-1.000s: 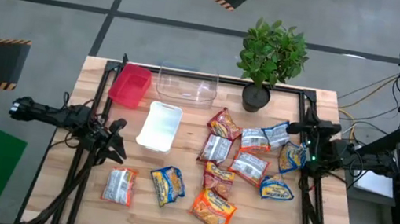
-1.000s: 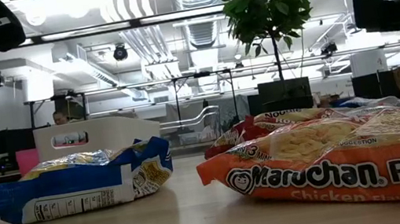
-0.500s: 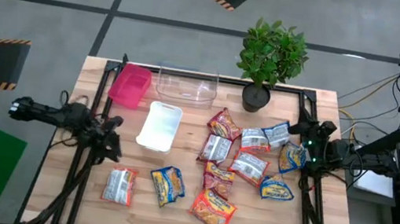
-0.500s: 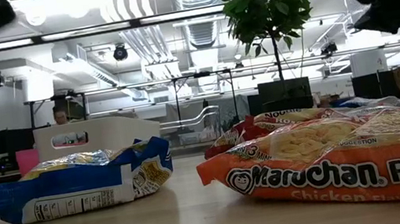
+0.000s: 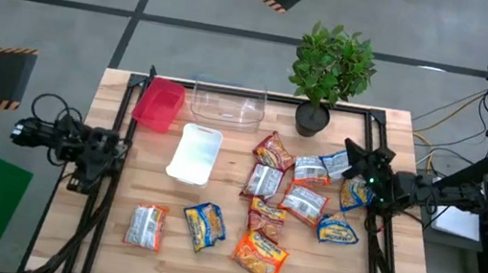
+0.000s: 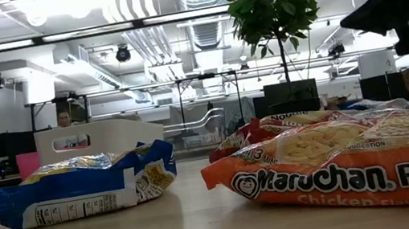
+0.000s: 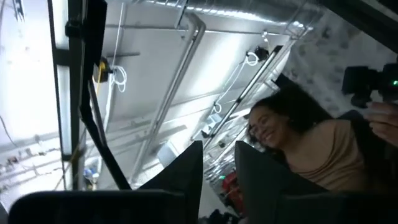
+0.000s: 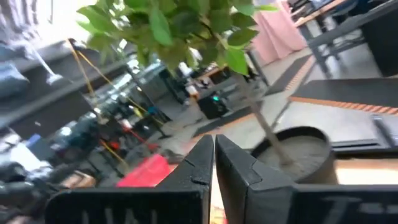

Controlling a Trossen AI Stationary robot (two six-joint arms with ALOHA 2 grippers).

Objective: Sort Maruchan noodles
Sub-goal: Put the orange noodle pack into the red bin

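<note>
Several Maruchan packets lie flat on the table. Alone near the front are an orange one, a blue-and-yellow one and a silvery one. A cluster lies right of centre. My left gripper hangs at the table's left edge, tipped up toward the ceiling, with a narrow gap between its fingers. My right gripper is shut and hovers above the cluster's right side, pointing toward the plant pot.
A red tray, a clear tray and a white tray sit at the far left of the table. A potted plant stands at the far edge. Bare wood shows at the near left. A person is beyond the table.
My left arm has drawn back toward the table's left edge and its gripper has tipped upward. My right gripper has turned about its wrist and edged slightly toward the table's left, staying above the cluster. No packet has moved.
</note>
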